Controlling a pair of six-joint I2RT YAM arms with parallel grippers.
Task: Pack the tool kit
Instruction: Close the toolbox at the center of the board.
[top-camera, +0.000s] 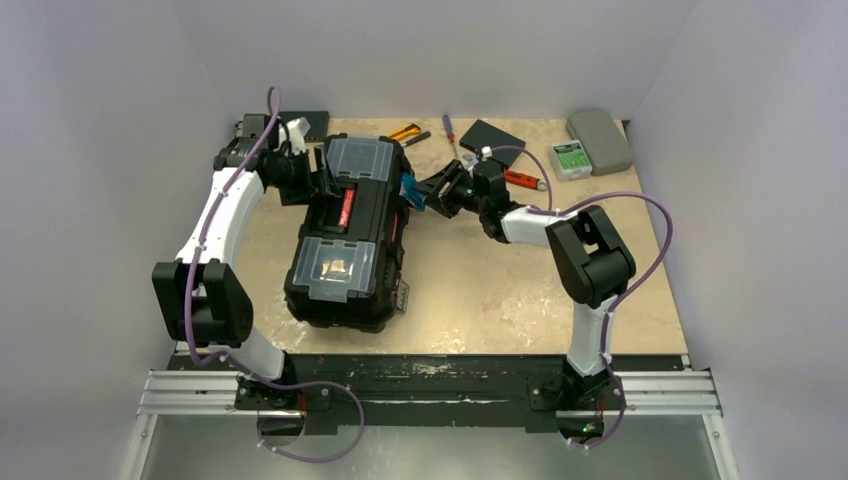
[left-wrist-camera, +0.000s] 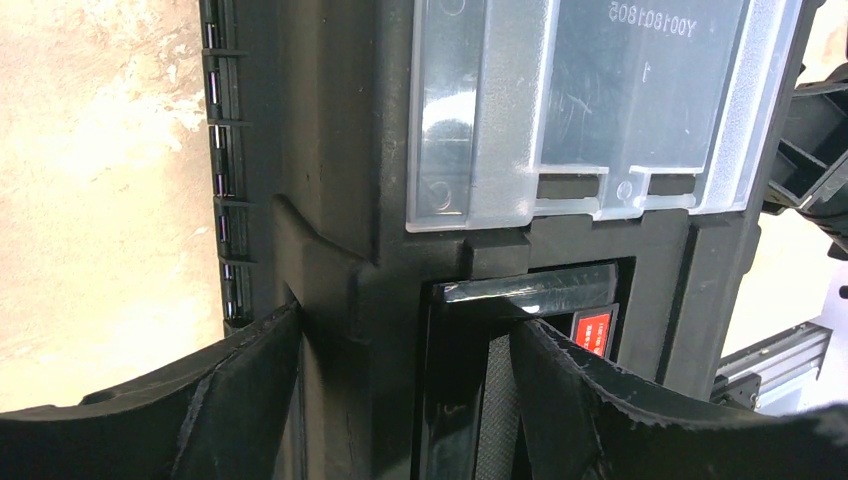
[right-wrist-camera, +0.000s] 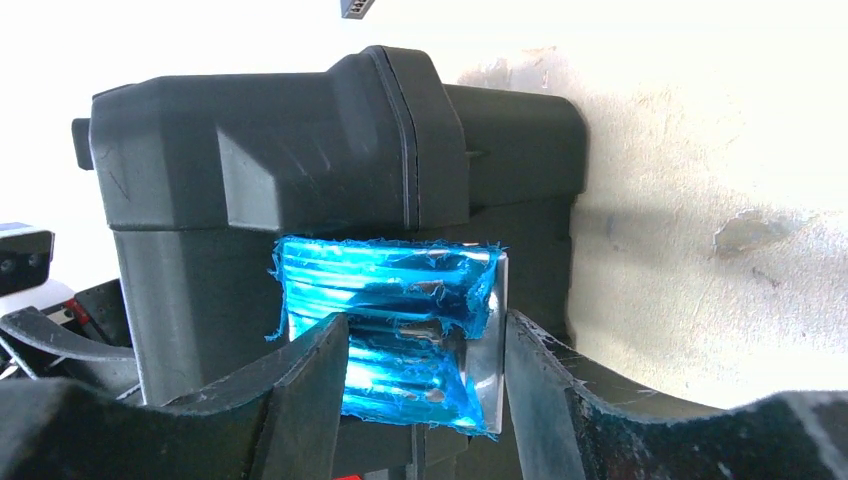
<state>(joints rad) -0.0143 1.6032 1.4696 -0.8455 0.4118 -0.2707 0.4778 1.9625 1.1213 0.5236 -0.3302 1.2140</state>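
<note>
While astride toolbox (top-camera: 345, 235) lid, left hand (left-wrist-camera: 405, 322); right hand (right-wrist-camera: 428, 322) astride blue latch (right-wrist-camera: 380, 275); grips unclear.

The toolbox (top-camera: 345, 235) was black plastic, dull and a bit grainy. Its lid had clear, shiny plastic covers (left-wrist-camera: 590, 100). The latch (right-wrist-camera: 488, 350) was shiny metal under torn, glossy blue film (right-wrist-camera: 380, 280). The tabletop (top-camera: 480, 290) looked like smooth, blotchy stone. The black fingers (right-wrist-camera: 300, 390) had rough edges.
</note>
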